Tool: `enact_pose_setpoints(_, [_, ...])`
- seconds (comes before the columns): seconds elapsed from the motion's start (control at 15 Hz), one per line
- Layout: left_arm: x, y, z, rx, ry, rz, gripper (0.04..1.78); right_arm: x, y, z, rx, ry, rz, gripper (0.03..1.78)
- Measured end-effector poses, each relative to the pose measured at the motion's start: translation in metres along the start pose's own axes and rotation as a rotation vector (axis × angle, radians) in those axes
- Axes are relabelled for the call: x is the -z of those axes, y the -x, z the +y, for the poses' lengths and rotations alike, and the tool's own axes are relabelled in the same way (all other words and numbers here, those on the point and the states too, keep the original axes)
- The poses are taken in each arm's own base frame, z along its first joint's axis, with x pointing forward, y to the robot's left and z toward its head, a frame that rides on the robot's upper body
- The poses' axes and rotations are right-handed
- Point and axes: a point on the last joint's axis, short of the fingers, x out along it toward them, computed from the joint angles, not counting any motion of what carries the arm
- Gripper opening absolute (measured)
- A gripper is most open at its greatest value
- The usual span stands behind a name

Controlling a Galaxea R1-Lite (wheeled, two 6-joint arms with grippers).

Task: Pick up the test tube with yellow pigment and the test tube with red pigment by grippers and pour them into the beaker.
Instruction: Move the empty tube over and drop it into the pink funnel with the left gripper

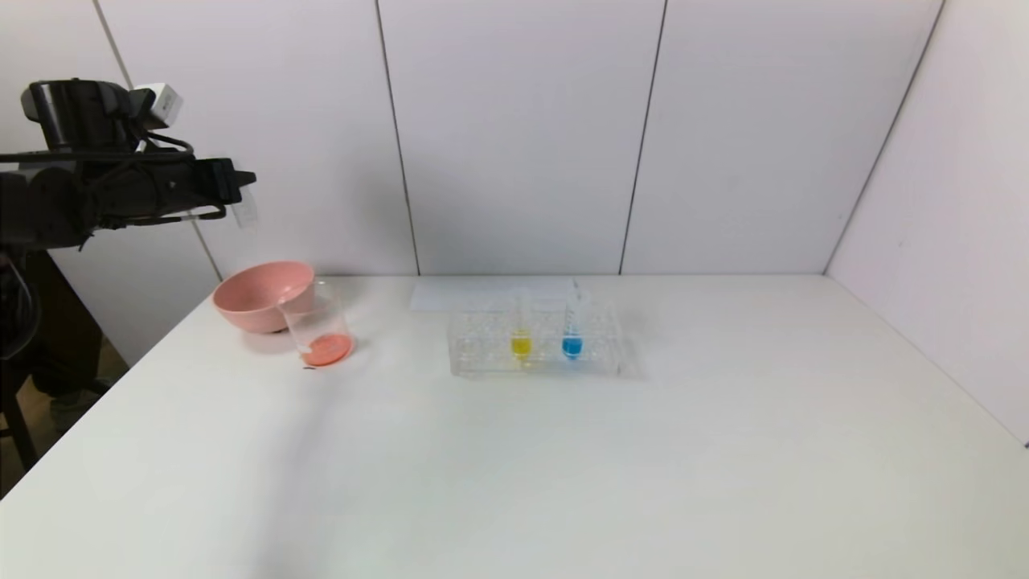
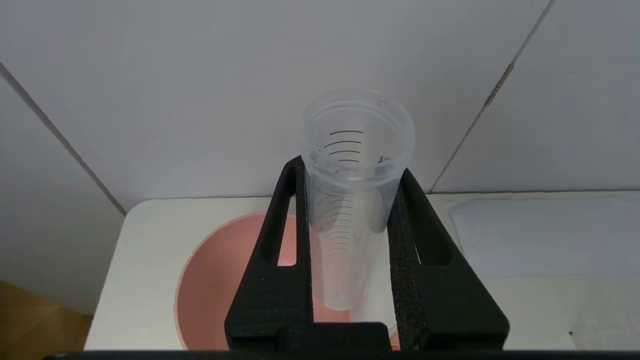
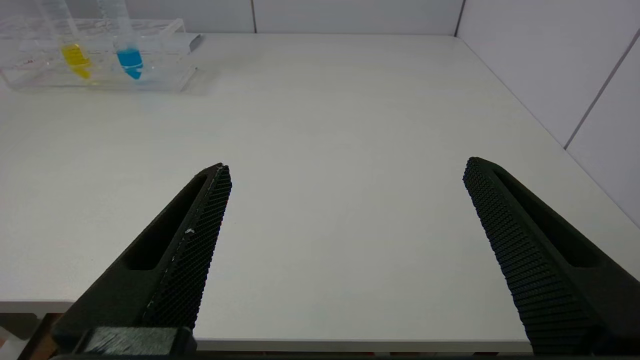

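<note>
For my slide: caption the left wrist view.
Left claw shut on an empty clear graduated plastic tube above the pink round bowl.

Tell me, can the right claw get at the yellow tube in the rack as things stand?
Probably yes: the right claw is open and empty, with bare table between it and the yellow tube, though the blue tube stands close beside.

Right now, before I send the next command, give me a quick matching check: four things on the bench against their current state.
Column one:
1. beaker
2. yellow tube
3. left pincer
4. right pincer

Column two:
A. open, nothing between its fingers
B. shut on an empty clear tube
C. holds red liquid at the bottom
D. stands in the clear rack beside the blue tube

Pairs: 1-C, 2-D, 3-B, 4-A
</note>
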Motion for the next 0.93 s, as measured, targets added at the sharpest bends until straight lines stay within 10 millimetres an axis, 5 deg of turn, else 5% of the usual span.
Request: enact_pose_setpoints(0.93, [0.076,-0.045,0.052,-0.062,0.093,0.085,0.45,0.0,0.0,0.0,0.0,0.0,0.0,1.7])
